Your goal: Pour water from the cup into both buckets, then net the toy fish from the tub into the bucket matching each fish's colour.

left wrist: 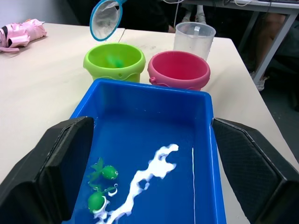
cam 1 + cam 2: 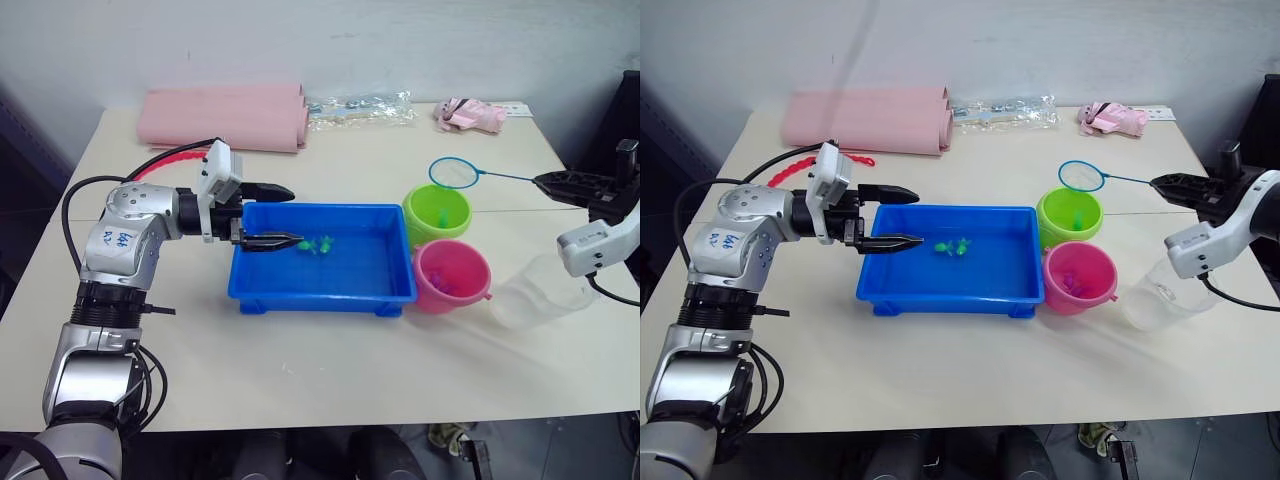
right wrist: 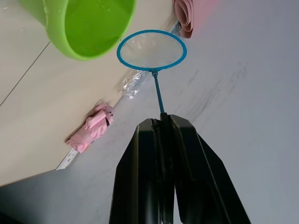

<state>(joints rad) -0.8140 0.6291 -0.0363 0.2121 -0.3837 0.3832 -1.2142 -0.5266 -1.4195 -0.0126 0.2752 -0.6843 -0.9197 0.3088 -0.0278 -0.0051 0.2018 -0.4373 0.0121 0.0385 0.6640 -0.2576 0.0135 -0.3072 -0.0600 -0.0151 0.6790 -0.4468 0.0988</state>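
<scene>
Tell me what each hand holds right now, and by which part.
Right hand grips the net by its handle end. Left hand is open over the tub, holding nothing.

Right gripper [image 3: 164,122] clamped on the handle of the net [image 3: 152,50], its hoop beside the green bucket [image 3: 84,25].

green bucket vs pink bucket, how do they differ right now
The green bucket is lime and stands farther from the robot; the pink bucket stands nearer, beside the cup. The net, held by the right gripper, hovers by the green bucket, not the pink one. The green bucket holds a green fish, the pink bucket pink ones. Both stand upright beside the tub.
</scene>
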